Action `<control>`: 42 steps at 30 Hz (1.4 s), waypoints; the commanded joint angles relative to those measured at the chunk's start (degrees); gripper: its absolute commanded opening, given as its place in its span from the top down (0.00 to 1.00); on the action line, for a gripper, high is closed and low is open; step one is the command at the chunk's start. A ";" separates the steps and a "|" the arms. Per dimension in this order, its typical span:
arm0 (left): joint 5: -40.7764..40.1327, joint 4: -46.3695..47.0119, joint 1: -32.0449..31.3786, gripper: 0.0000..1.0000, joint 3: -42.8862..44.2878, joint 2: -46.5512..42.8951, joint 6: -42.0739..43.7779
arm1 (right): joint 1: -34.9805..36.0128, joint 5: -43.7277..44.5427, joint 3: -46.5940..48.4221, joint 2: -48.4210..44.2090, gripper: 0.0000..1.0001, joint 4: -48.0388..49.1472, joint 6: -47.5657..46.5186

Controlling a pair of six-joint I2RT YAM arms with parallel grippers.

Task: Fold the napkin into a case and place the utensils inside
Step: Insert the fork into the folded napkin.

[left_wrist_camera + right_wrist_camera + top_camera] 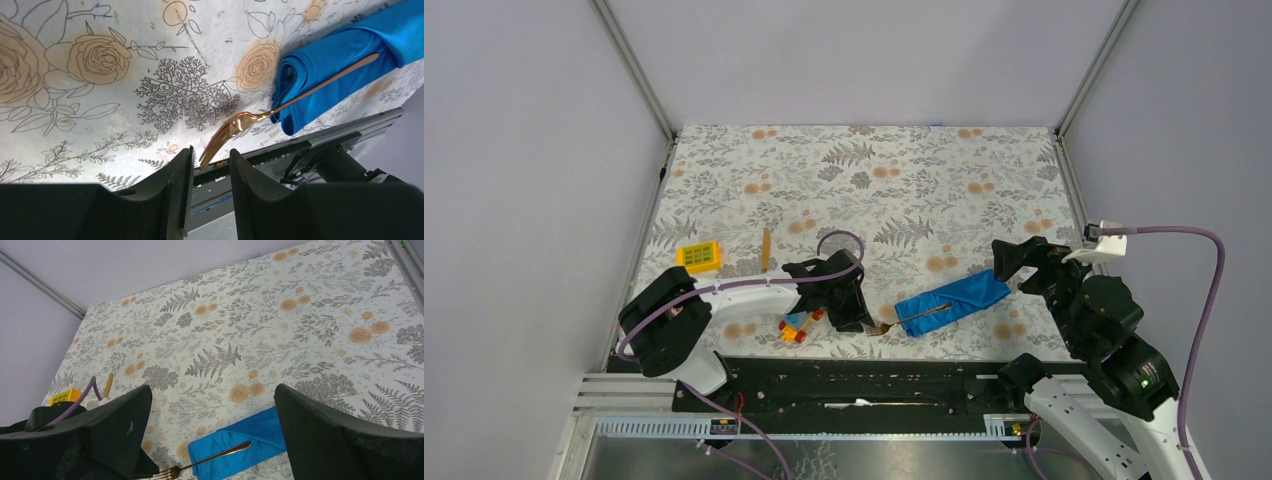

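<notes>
Floral counter, pale with grey ferns and orange blooms, boxed on three sides by plain grey-lilac walls. Left tool narrowly apart, clamped on nothing; fork tines right at its mouth, handle running ahead and rightward across the folded napkin. Right tool wide apart, hovering, with napkin and fork low between its fingers. Knife beyond the left tool, near a yellow block; toy car just beside that tool. Black rail along the counter's near edge.
</notes>
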 commanded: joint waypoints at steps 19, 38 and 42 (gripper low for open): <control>1.03 6.35 -1.20 0.75 -0.51 2.37 -3.63 | 0.20 -0.74 0.25 -0.79 0.00 1.56 0.13; 1.59 8.12 -1.17 0.89 -0.31 3.13 -3.64 | 0.18 -0.91 -0.08 -1.12 0.00 1.24 -0.18; 1.40 8.51 -1.22 0.93 -0.34 0.93 -4.62 | 0.16 -0.88 -0.24 -1.39 0.00 1.25 -0.17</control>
